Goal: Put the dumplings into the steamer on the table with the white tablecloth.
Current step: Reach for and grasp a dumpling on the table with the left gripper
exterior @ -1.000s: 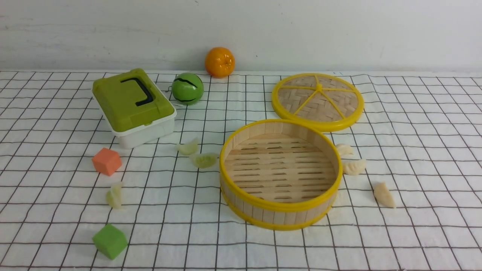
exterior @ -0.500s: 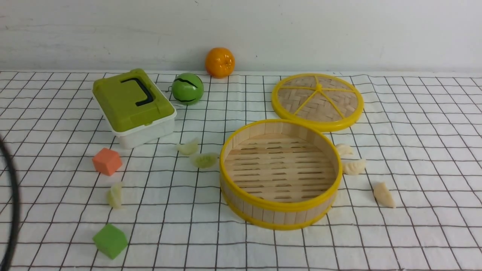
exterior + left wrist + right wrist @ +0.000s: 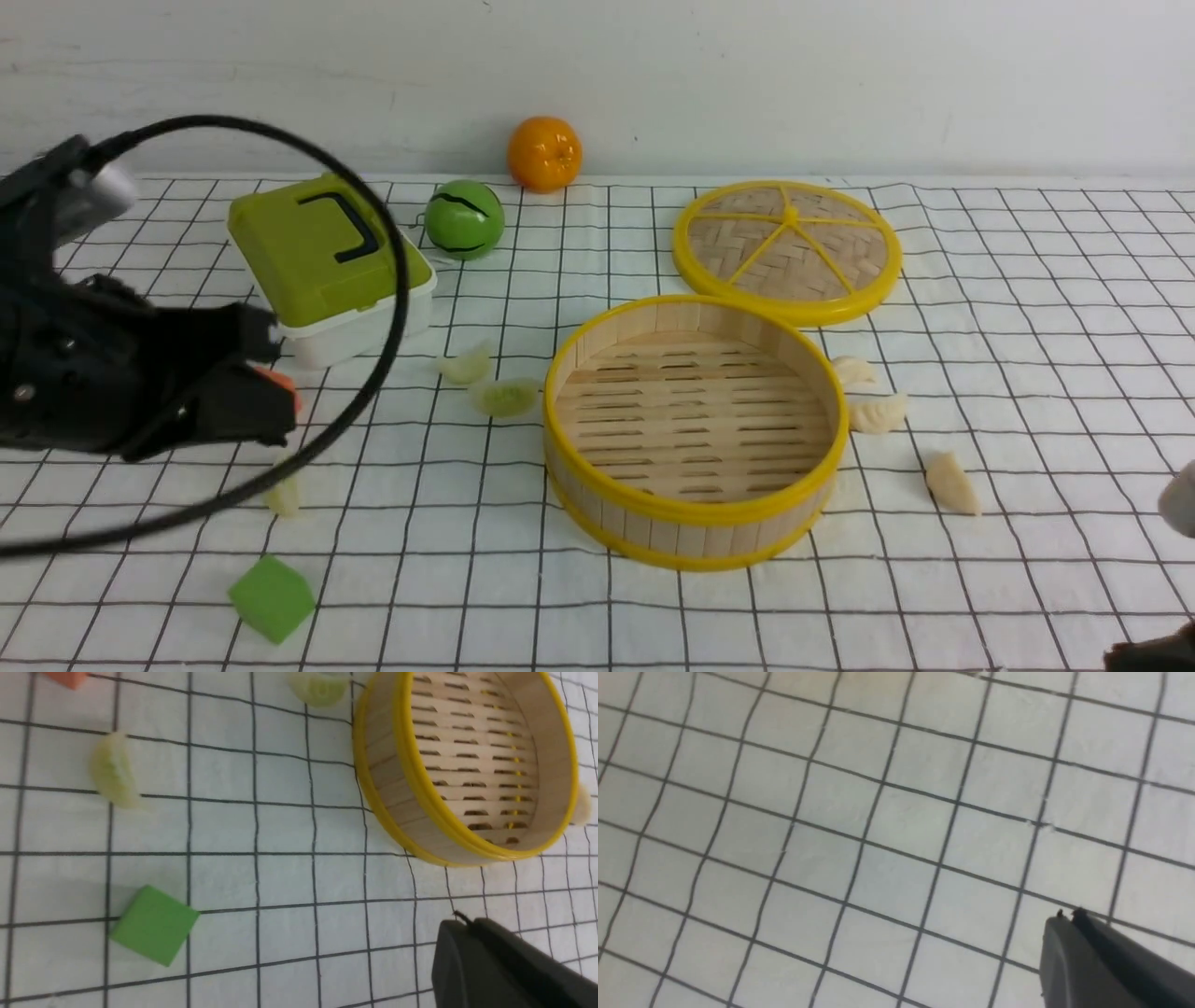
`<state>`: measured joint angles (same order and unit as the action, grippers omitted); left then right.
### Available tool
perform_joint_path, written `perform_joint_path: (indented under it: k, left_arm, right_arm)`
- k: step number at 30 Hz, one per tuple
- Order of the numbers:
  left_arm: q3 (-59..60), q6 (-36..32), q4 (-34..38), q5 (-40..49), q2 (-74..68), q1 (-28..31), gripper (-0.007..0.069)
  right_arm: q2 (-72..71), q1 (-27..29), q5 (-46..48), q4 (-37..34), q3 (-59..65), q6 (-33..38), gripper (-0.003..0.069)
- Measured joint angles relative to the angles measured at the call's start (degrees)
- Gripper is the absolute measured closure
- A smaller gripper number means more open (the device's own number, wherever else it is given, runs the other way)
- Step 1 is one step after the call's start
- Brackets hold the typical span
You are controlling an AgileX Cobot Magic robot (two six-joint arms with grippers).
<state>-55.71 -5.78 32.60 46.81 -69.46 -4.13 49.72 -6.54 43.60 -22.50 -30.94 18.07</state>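
One green dumpling [image 3: 283, 495] lies apart from the shut left jaws.

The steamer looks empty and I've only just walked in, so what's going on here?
Nothing is packed yet. The steamer sits empty, its lid lying behind it. All six dumplings lie on the tablecloth, three green ones left of the steamer and three white ones right of it. The left gripper hovers over the left side, jaws shut and holding nothing. The right gripper hangs over bare cloth at the near right, jaws shut too.
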Motion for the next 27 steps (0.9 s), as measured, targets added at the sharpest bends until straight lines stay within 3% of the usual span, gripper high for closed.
perform_joint_path:
  k: [7,14,17,23,27]
  left_arm:
    - [-13.4,4.9,-4.6,6.9,-13.6,-2.3,0.0637]
    - [-29.9,5.8,-22.7,10.9,-27.9,-14.1,0.0624]
    - [-36.4,5.8,-26.7,13.6,-34.7,-15.4,0.0552]
    - [-49.7,5.8,-31.7,14.9,-48.0,-15.6,0.0284]
    - [-55.9,4.3,-34.5,14.0,-53.7,-15.6,0.0223]
  right_arm:
    - [0.6,-3.3,-0.8,-0.8,0.6,1.5,0.0662]
    - [0.6,-4.3,-3.0,-1.2,2.2,1.9,0.0657]
    - [0.6,-4.3,-3.6,-1.2,2.5,1.9,0.0654]
    - [0.6,-4.3,-6.2,-1.2,3.4,1.9,0.0650]
    - [0.6,-4.3,-7.9,-1.2,3.5,1.9,0.0648]
